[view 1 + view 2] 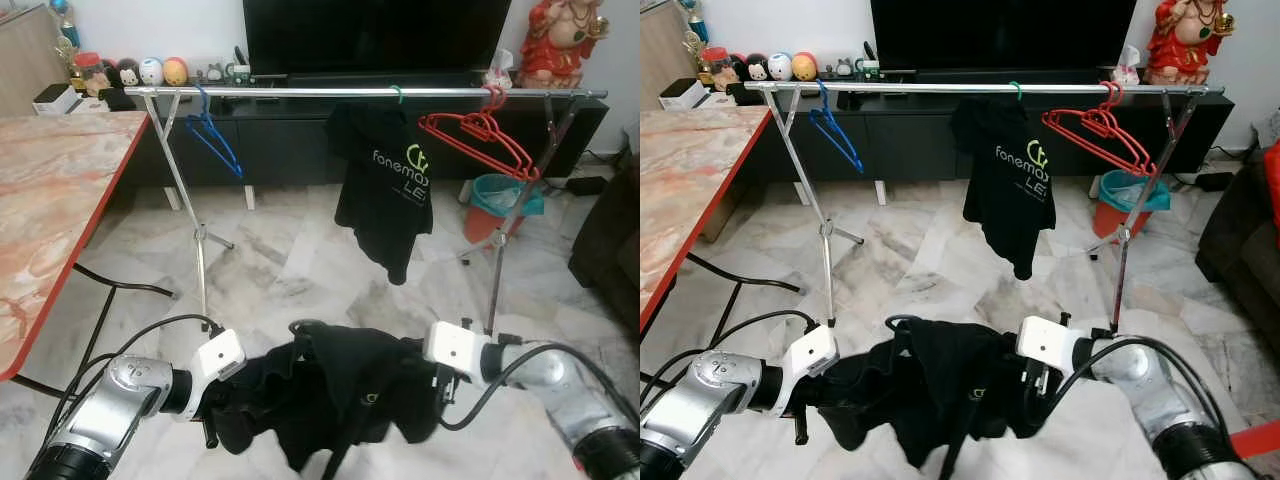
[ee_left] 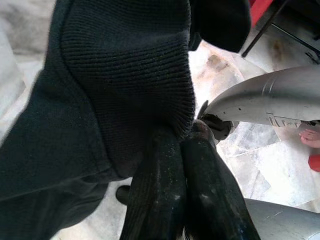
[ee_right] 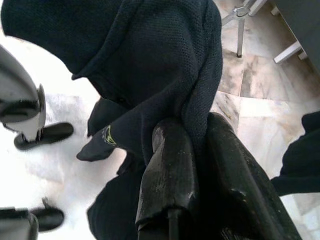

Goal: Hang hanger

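Looking ahead and down, we see a marble-patterned desk (image 1: 50,190) with a red edge at far left. Beside it stands a silver clothes rail (image 1: 300,91), running across in front of a dark TV cabinet (image 1: 290,140). A blue hanger (image 1: 215,140) hangs near the rail's left end, a black printed T-shirt (image 1: 385,185) hangs on a green hook near the middle, and a bunch of red hangers (image 1: 480,135) hangs toward the right end. A red bin with a teal liner (image 1: 500,195) sits on the marble floor (image 1: 290,260) behind the rail's right leg.

Low in front of us, our left pincer (image 2: 177,150) is clenched on the ribbed edge of a black garment (image 1: 330,395), the fingers (image 2: 155,195) pressed together with cloth between them. The garment sags between both arms above the floor, well short of the rail. A dark curved hook (image 1: 300,327) pokes up from its top edge; we cannot tell more of the hanger under the cloth. Our right pincer (image 3: 200,145) is also clamped on the garment, with mesh fabric bunched between its fingers (image 3: 170,170).
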Tool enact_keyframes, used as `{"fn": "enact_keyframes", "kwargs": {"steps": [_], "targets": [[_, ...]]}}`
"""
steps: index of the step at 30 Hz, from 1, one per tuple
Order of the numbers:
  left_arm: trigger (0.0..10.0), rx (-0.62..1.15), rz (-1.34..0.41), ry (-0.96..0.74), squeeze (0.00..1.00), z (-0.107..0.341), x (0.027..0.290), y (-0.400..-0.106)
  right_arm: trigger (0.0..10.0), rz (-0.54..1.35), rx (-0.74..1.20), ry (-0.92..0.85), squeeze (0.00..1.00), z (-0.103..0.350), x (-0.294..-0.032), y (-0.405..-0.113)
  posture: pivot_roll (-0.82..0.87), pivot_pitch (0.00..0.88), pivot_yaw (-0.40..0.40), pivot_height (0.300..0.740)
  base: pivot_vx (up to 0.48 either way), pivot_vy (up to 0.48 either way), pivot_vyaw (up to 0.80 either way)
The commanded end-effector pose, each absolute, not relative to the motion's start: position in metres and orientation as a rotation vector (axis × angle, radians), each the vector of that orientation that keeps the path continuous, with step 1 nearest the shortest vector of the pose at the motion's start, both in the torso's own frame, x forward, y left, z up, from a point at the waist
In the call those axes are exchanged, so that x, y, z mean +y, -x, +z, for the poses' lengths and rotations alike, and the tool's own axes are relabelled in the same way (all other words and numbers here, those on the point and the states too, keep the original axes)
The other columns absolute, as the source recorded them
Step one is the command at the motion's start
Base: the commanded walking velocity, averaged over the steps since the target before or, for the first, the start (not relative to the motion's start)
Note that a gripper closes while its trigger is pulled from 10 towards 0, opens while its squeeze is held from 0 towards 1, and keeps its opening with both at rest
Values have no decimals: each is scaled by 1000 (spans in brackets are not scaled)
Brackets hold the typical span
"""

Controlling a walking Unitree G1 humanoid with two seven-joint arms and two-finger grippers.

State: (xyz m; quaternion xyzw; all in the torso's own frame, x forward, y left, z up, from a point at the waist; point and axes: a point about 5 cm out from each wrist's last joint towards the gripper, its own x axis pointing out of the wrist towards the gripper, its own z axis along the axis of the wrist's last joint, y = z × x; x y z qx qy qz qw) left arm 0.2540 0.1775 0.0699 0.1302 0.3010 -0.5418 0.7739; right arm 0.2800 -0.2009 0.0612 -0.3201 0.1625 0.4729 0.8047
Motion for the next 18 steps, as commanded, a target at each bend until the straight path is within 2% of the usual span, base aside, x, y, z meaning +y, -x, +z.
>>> {"fn": "enact_keyframes", "kwargs": {"steps": [1, 10, 17, 18], "targets": [[10000, 620, -1185, -282, 0, 77, 172, -255, 0, 954, 333, 661, 0, 60, -201, -283, 66, 0, 0, 740, 0, 0, 0], [10000, 566, -1108, -261, 0, 75, 161, -261, 0, 716, 265, 416, 0, 56, -187, -297, 68, 0, 5, 740, 0, 0, 0], [10000, 571, -1116, -275, 0, 70, 156, -259, 0, 733, 243, 343, 0, 52, -167, -297, 78, 0, 3, 740, 0, 0, 0], [10000, 571, -1121, -276, 345, 70, 155, -259, 0, 733, 245, 336, 0, 51, -166, -297, 78, 0, 4, 740, 0, 0, 0]]}}
